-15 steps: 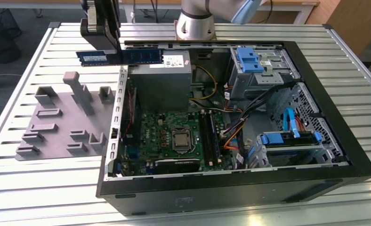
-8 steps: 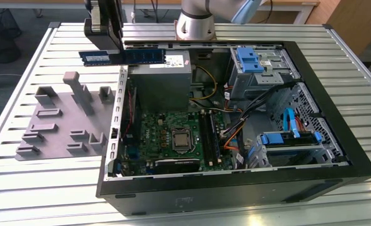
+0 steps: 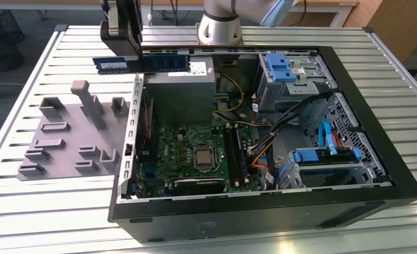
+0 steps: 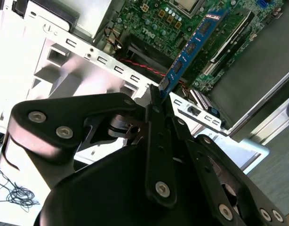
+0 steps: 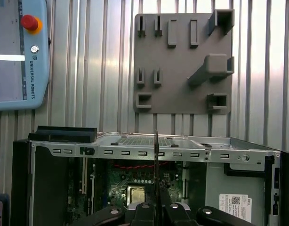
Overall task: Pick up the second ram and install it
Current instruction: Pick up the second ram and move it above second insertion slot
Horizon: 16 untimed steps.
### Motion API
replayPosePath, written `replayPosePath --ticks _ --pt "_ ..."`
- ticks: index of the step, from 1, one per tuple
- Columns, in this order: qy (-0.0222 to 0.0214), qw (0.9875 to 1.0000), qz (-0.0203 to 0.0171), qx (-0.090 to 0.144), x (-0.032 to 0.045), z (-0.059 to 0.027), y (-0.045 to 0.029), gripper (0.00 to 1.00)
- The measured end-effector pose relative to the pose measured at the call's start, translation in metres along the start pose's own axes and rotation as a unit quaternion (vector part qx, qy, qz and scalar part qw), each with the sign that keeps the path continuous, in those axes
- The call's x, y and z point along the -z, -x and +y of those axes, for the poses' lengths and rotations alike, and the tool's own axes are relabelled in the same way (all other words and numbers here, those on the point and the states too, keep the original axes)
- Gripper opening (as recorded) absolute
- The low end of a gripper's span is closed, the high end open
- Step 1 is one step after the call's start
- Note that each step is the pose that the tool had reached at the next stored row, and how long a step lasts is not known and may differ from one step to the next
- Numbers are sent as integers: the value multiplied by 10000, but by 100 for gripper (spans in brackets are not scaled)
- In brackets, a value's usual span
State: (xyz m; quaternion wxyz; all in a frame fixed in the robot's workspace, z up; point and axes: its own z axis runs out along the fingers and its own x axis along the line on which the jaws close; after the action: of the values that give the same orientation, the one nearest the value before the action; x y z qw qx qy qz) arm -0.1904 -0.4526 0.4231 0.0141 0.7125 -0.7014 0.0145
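**A:** What is the tool doing?

**B:** In the second wrist view the gripper (image 4: 156, 96) is clamped on the ram (image 4: 194, 44). The blue stick juts out from between the closed fingers, with its dark chips in plain sight. In the first wrist view the ram (image 5: 156, 160) shows edge-on, a thin line rising from the gripper (image 5: 156, 207).

**A:** And where does that put it in the wider shot?

**B:** At the upper left of the exterior view. The gripper (image 3: 124, 48) hangs over the far-left corner of the case (image 3: 265, 206). The ram (image 3: 141, 64) lies level under it, its long side running across the frame, just above the case's rim (touching or not, I cannot say from this angle).

**A:** So how far along is the job?

**B:** I judge the pick-up done: the stick is in the grasp and off the tray (image 3: 71, 140), which lies on the table (image 3: 46, 211) at the frame's left. The install is not done. The slots (image 3: 235, 153) sit on the board (image 3: 183, 151) at the frame's centre, down on the case floor. The ram is well apart from them, up and to the left.

**A:** Is a first stick seated already?

**B:** I cannot tell; the slots are too dark to read.
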Motion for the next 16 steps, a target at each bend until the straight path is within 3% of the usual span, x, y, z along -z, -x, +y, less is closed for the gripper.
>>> replayPosePath --ticks 16 --pt "0 10000 0 0 0 -101 -2 14"
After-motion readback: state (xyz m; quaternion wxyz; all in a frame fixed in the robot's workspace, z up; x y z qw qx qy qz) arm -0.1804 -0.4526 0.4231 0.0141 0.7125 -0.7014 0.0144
